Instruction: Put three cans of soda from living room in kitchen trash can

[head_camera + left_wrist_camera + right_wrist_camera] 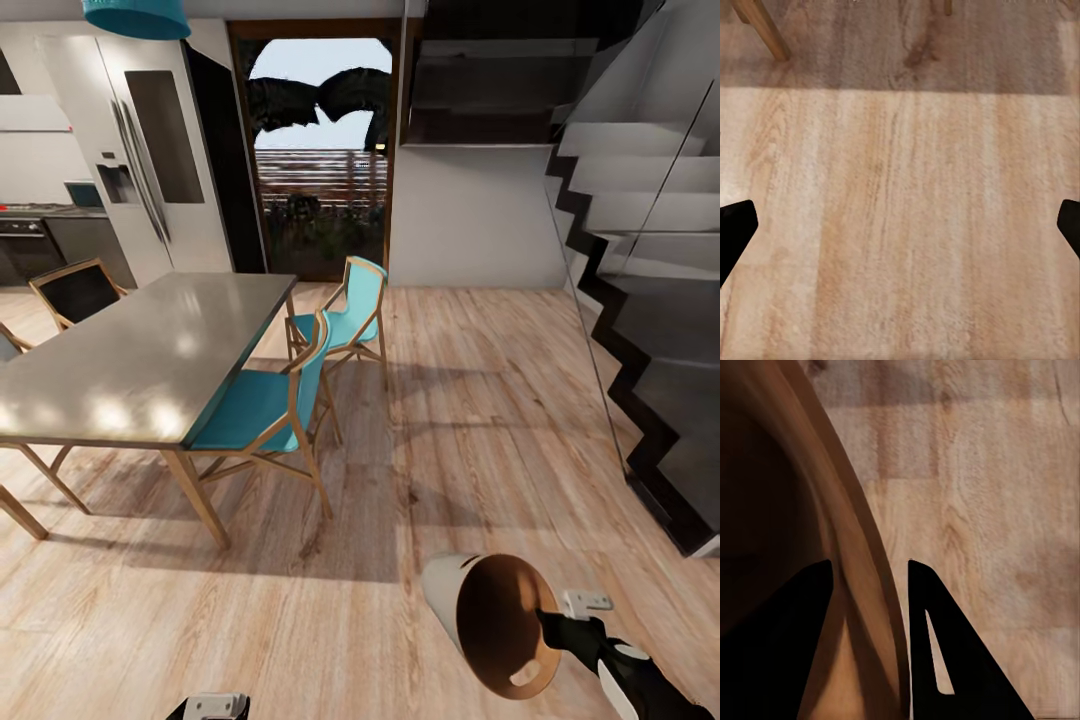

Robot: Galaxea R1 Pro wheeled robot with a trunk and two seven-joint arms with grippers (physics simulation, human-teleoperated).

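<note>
The tash can [446,592], pale grey outside and brown inside, hangs tilted on its side low over the wood floor at the lower right, its mouth turned toward me. My right gripper [545,622] is shut on its rim, one finger inside and one outside the wall [851,532]. My left gripper [215,706] sits at the bottom edge of the head view; its dark fingertips [735,225] stand far apart over bare floor, open with nothing between them. The cans of soda are out of view.
A grey dining table [130,370] with teal chairs [265,400] stands at the left. Behind it are a fridge [150,150] and an oven [25,245]. A glass door [320,170] is straight ahead and a dark staircase [640,300] at the right. Open wood floor [470,400] lies between.
</note>
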